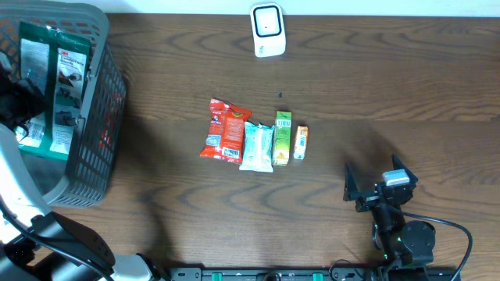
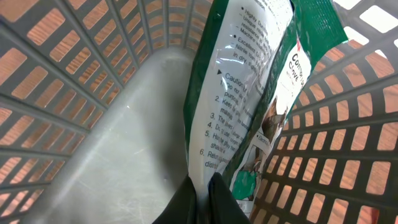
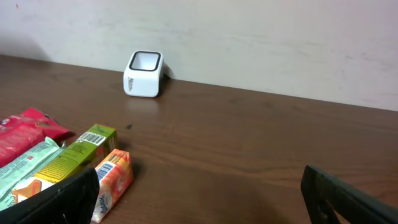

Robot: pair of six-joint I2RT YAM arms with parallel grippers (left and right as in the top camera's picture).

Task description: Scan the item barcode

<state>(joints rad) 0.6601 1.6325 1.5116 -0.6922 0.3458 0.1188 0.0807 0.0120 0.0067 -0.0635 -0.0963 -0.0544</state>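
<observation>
Left fingers (image 2: 227, 202) pinch the packet (image 2: 242, 93) by its edge inside the basket (image 2: 74, 81), leaving its print uncovered. Right fingers (image 3: 68, 193) gape empty near the snacks (image 3: 81, 152).

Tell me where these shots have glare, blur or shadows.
Overhead: sharp, with soft shadows beside the basket and the right claw. Left wrist: sheen on the glossy package, the left claw dark and blurred. Right wrist: near fingers out of focus, the scanner crisp.
</observation>
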